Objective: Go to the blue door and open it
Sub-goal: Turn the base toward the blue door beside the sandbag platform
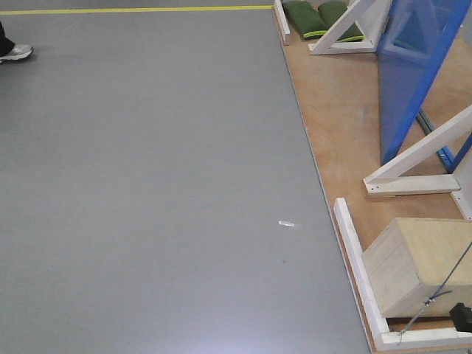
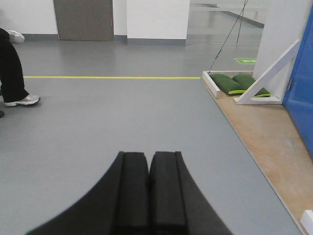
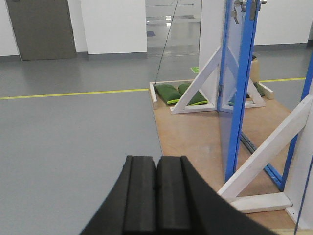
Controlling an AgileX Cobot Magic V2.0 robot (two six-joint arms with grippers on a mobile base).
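Note:
The blue door (image 3: 240, 98) stands nearly edge-on on a wooden platform (image 3: 190, 137), ahead and to the right of my right gripper (image 3: 156, 161). A silver handle with hanging keys (image 3: 235, 13) shows at its top edge. The door also shows in the front view (image 1: 409, 81) at the upper right, and at the right edge of the left wrist view (image 2: 301, 107). My left gripper (image 2: 148, 156) is shut and empty over the grey floor. My right gripper is shut and empty too. Both are well short of the door.
White wooden braces (image 3: 259, 161) prop the door frame. Green sandbags (image 3: 168, 93) lie at the platform's far end. A wooden box (image 1: 417, 265) sits on the near right of the platform. A person's legs (image 2: 12, 68) stand at the far left. A yellow line (image 2: 112, 77) crosses the floor.

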